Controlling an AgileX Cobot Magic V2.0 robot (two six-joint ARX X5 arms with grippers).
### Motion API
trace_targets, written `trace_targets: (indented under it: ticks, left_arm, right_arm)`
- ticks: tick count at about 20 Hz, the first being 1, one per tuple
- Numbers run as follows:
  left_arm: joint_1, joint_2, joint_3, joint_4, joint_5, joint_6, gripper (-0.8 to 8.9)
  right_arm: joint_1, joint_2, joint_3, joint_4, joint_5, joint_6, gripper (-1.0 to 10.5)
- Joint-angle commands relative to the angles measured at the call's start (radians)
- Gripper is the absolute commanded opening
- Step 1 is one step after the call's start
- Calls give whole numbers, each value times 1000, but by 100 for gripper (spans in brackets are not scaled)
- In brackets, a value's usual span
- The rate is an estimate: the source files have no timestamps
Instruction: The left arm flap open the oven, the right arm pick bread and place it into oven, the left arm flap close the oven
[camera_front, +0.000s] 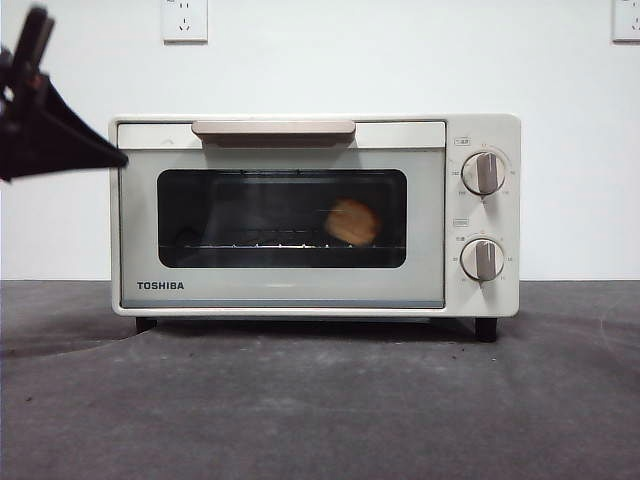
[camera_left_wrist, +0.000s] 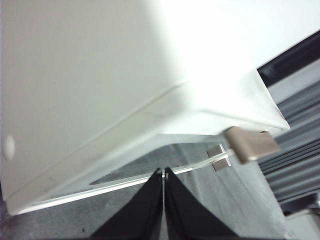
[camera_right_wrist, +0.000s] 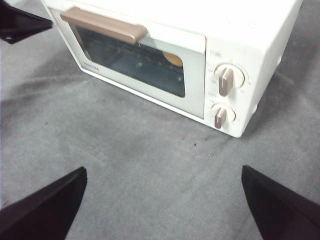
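We see the bread (camera_front: 352, 222) on the rack inside the closed oven (camera_front: 300, 215), our left gripper (camera_front: 60, 140) pressed together at the frame's upper left, our right gripper (camera_right_wrist: 162, 202) spread wide, empty.

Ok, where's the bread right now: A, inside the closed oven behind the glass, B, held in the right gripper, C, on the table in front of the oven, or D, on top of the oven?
A: the bread shows through the dark window of the oven, whose door is shut.
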Motion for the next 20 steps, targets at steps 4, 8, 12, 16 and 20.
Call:
trace_targets:
  ticks: [4, 8, 12, 16, 20]
  left_arm:
    - [-58, -297, 66, -375, -183, 229, 13]
    - [-118, -465, 191, -692, -327, 381, 13]
    - [-155, -536, 302, -890, -383, 462, 12]
    - [-171, -570, 371, -1043, -401, 530, 12]
    - [-174, -597, 385, -1098, -401, 550, 12]
  right_arm:
    - [5, 14, 18, 40, 4, 11, 494]
    - [5, 39, 18, 63, 0, 11, 494]
    - [5, 71, 18, 63, -4, 11, 494]
    - [5, 92, 18, 65, -5, 11, 494]
    - [5, 98, 18, 80, -7, 11, 494]
